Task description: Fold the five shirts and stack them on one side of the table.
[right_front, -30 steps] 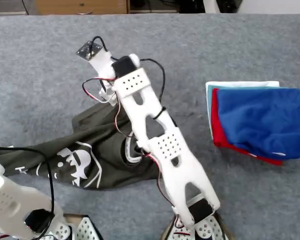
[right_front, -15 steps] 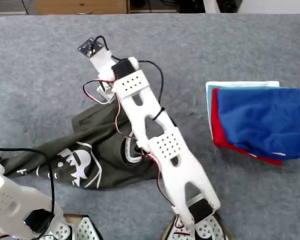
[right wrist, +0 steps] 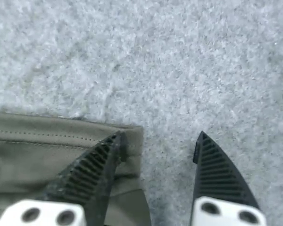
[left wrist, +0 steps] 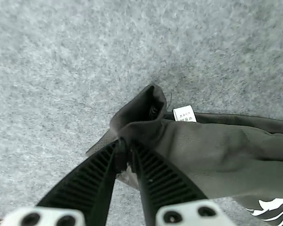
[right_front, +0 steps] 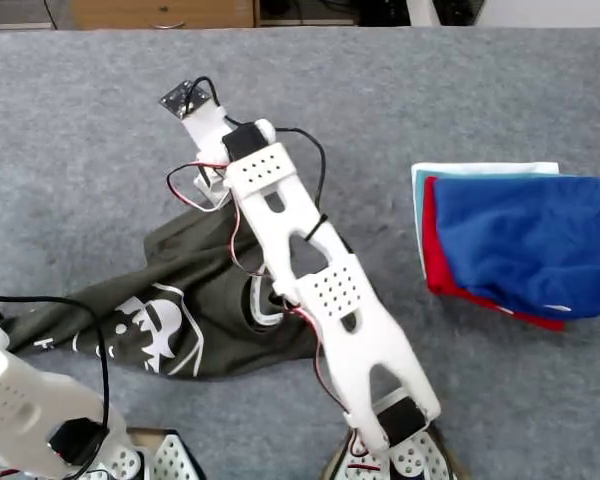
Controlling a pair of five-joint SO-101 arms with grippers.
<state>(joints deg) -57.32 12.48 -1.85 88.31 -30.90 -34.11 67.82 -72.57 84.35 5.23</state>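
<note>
Olive shirt (left wrist: pixel 203 150), white care label (left wrist: pixel 184 113) unreadable, pinched by left hand (left wrist: pixel 127 147).

The high camera is looking down over the whole table (right_front: pixel 80 120), while both wrist cameras are staring closely at the same olive shirt (right_front: pixel 180 265).
</note>
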